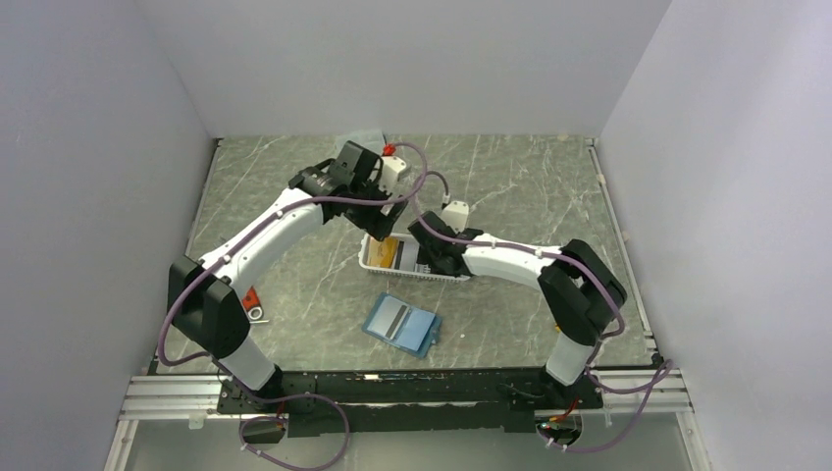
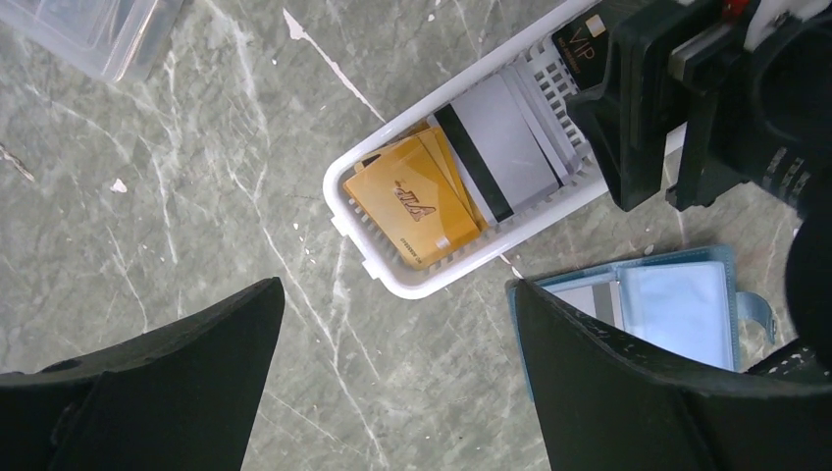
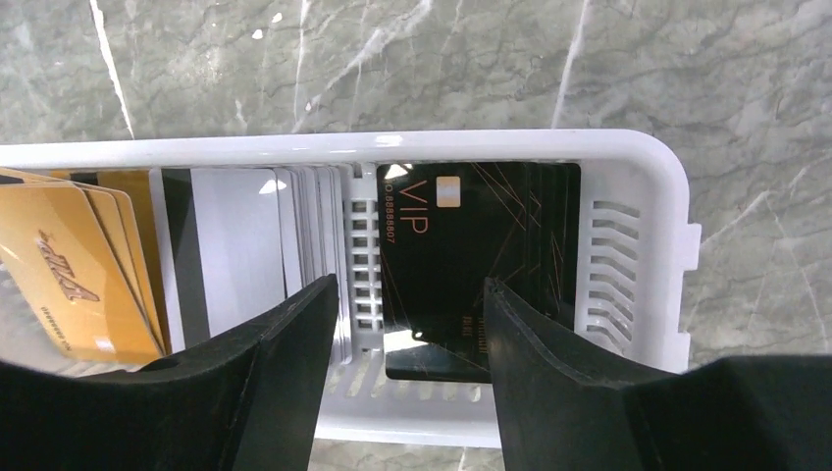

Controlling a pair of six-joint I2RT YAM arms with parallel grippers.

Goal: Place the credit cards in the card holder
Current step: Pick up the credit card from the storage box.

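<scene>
Cards point(image 2: 412, 201) lie in the basket point(image 2: 432, 283), so we hang our right gripper point(image 3: 410, 289) half-open, empty, over its black card point(image 3: 481, 235), with the left gripper point(image 2: 394, 294) wide open and empty above.

Gold card point(image 2: 417, 211), black card point(image 3: 471, 231), white basket point(image 3: 491, 147)

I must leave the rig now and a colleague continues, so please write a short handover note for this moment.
Left gripper: open, empty, above the table beside the white basket.
Right gripper: open, empty, low over the black VIP card in the basket.
Cards: the yellow-gold cards and grey striped cards also lie in the basket.
Card holder: open on the table, nearer the arm bases than the basket.
Done: one striped card appears to sit in the holder.
Left: all the cards in the basket.
</scene>
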